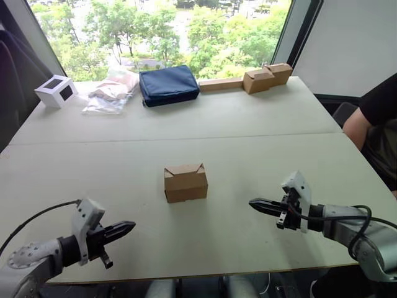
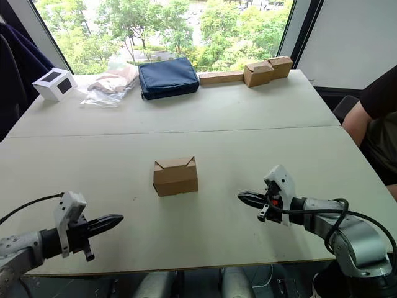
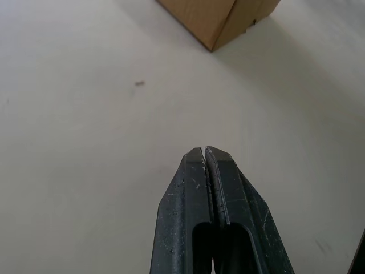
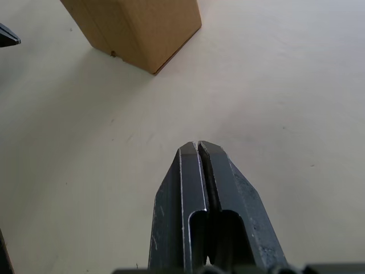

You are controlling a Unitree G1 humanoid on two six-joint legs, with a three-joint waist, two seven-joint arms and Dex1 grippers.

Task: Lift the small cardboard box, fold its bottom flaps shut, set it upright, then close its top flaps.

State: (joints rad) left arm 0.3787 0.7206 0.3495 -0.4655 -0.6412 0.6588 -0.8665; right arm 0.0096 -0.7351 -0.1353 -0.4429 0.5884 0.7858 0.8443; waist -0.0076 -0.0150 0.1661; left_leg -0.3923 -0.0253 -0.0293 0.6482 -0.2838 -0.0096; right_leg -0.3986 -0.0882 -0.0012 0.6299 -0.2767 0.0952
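While the small cardboard box (image 1: 185, 182) is sitting upright near the middle of the table (image 1: 236, 124), both arms are hovering low over the near edge on either side of it. Its top flaps (image 1: 184, 169) are lying folded over, notched corners poking up. The left gripper (image 1: 127, 228) is pointing toward the box from the robot's left, fingers pressed together and holding nothing. The right gripper (image 1: 254, 203) is aiming in from the robot's right, jaws likewise closed and empty. Box and grippers are standing well apart.
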